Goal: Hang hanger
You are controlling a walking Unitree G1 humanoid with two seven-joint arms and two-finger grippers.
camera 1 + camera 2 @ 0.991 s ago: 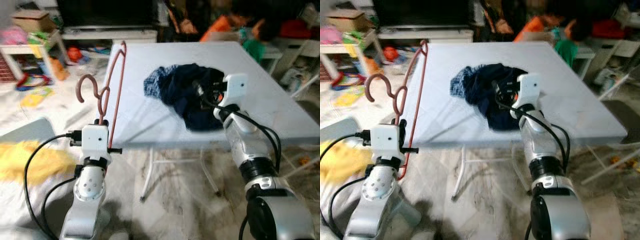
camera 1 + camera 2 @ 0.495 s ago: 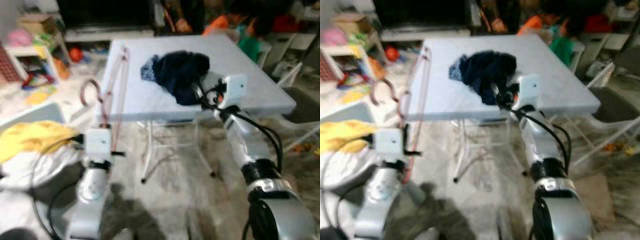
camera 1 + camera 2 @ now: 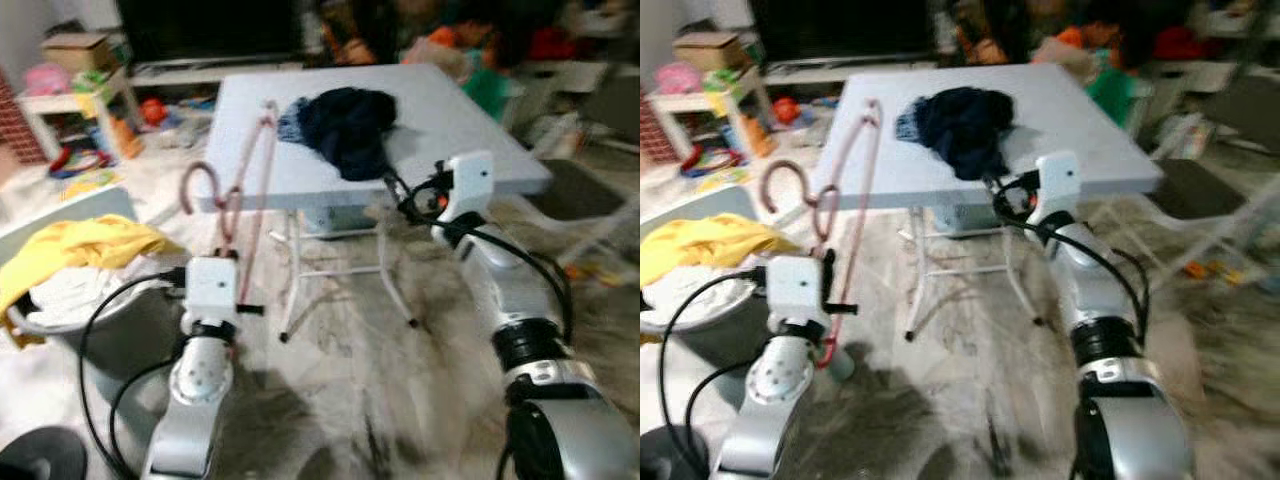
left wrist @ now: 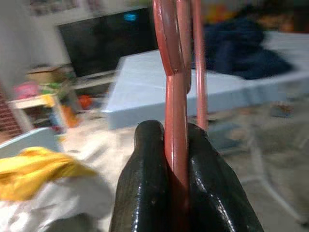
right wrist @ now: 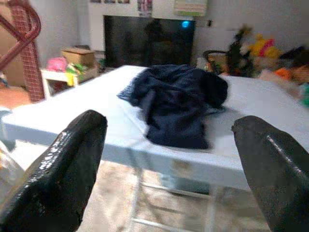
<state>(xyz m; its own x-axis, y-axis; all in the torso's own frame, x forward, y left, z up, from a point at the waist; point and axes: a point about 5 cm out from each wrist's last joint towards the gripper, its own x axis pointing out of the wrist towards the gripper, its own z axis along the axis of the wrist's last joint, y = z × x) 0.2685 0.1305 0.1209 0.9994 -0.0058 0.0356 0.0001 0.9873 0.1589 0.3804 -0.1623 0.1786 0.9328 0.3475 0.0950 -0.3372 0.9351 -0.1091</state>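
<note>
My left gripper [image 4: 166, 164] is shut on a reddish-brown hanger [image 3: 245, 180], held upright in front of me at the left, hook [image 3: 198, 180] pointing left. The hanger's bars [image 4: 175, 72] rise between the black fingers [image 4: 140, 183]. My right gripper [image 5: 169, 159] is open with nothing between its fingers [image 5: 72, 164], raised at the right and facing the white folding table [image 3: 440, 110]. A dark blue garment [image 3: 345, 120] lies bunched on the table top, also seen as a heap [image 5: 176, 101] beyond the right fingers.
A grey basket [image 3: 60, 325] with yellow and white laundry [image 3: 75, 245] stands at my left. Toys and a low white shelf [image 3: 70, 95] sit at the back left, a dark TV [image 3: 210, 25] behind the table. A person in orange [image 3: 450, 45] is behind the table.
The camera has backed away from the table: table and garment now look smaller and farther. The laundry basket has come into view at the left. Both grippers keep their hold.
</note>
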